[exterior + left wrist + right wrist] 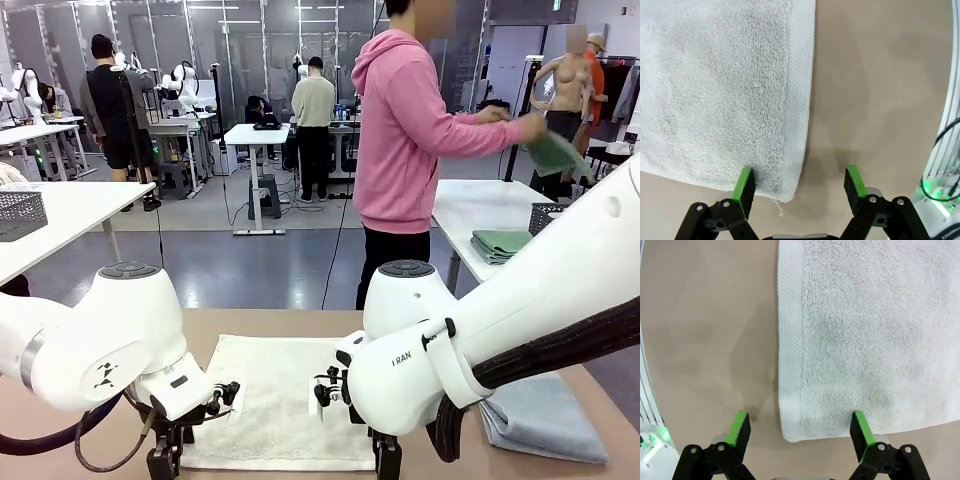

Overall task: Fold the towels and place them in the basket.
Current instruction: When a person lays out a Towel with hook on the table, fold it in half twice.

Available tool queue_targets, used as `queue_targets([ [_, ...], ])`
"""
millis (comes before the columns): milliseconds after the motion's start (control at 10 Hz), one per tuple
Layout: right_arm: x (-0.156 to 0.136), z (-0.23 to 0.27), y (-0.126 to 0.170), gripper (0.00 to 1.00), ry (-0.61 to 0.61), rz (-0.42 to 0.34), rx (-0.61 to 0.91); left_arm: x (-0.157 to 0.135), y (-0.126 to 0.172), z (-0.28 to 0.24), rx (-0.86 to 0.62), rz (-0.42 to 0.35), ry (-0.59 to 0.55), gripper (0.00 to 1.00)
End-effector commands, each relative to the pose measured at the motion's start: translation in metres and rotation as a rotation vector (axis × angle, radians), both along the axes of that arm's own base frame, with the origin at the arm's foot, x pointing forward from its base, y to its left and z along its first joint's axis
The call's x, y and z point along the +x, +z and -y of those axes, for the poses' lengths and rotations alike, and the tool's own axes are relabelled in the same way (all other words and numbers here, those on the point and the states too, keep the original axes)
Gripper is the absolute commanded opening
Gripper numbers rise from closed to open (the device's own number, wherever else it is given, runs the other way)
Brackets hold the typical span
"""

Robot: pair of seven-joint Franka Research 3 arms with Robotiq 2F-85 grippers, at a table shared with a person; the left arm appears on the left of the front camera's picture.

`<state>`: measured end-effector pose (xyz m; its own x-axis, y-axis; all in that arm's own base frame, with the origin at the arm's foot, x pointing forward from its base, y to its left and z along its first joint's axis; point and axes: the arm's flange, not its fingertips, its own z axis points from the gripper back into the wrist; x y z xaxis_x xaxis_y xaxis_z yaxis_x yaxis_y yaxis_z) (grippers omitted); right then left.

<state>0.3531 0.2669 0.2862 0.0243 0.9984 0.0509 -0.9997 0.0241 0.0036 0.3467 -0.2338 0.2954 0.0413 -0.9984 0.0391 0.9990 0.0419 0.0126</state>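
Partial black lettering, roughly "RAN", reads on the right arm (pixel 455 350) casing.

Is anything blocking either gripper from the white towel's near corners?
Nothing visible. The left gripper and the right gripper each stand open astride a near corner of the white towel, with only bare table beside it.

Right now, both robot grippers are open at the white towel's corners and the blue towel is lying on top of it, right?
Not quite. The blue towel lies on the table, to the robot's right of the white towel, not on top of it; the front view shows that. The left gripper and right gripper are indeed open at the white towel's corners.
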Motion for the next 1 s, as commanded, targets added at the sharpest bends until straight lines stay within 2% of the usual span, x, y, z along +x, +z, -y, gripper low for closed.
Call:
queue_targets([
  [0, 0.0047, -0.0026, -0.0061, 0.81, 0.009, 0.017, -0.002, -0.0333, -0.0155, -0.0255, -0.039, 0.013, -0.009, 0.88],
  [100, 0.0047, -0.0027, -0.0071, 0.66, 0.009, 0.015, -0.002, -0.0336, -0.0163, -0.0260, -0.040, 0.010, -0.007, 0.85],
  [200, 0.0051, -0.0025, -0.0084, 0.32, 0.007, 0.011, -0.004, -0.0341, -0.0170, -0.0267, -0.040, 0.008, -0.007, 0.60],
  [300, 0.0061, -0.0018, -0.0092, 0.07, 0.005, 0.010, -0.008, -0.0338, -0.0176, -0.0272, -0.040, 0.008, -0.006, 0.43],
  [400, 0.0065, -0.0013, -0.0087, 0.00, 0.003, 0.010, -0.010, -0.0337, -0.0182, -0.0275, -0.040, 0.009, -0.006, 0.11],
  [500, 0.0068, -0.0005, -0.0078, 0.00, 0.000, 0.012, -0.009, -0.0336, -0.0187, -0.0276, -0.040, 0.011, -0.006, 0.00],
  [900, 0.0054, 0.0005, -0.0076, 0.00, -0.002, 0.009, -0.009, -0.0340, -0.0196, -0.0279, -0.037, 0.012, -0.004, 0.00],
])
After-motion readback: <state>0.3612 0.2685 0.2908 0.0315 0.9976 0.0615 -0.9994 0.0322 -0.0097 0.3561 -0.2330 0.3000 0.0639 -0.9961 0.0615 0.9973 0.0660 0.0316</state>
